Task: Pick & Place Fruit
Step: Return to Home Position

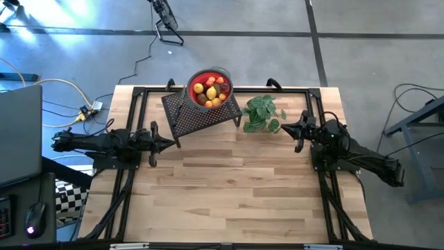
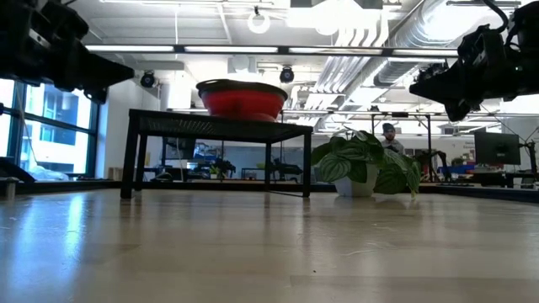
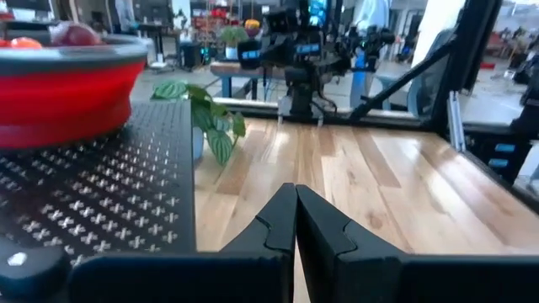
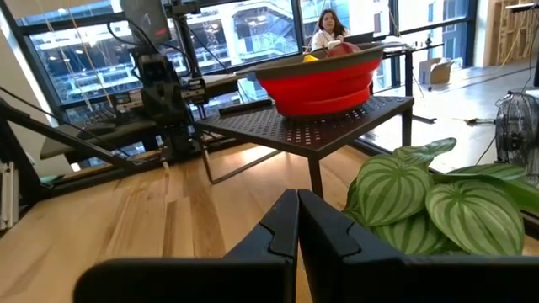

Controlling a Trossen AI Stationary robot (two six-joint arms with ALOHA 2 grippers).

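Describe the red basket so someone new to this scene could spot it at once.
On the wooden table, a black perforated shelf stands at the edge shown at the top of the high view. The red basket sits on that shelf. It is the only round red thing there and holds small yellow, orange and red fruit; its neighbour is a green leafy plant.

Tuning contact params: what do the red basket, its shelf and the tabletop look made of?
Red basket: probably silicone or soft plastic, matte, stepped walls. Shelf: black perforated sheet metal, by the look, thin legs. Tabletop: light wood planks, visible grain, slight sheen.
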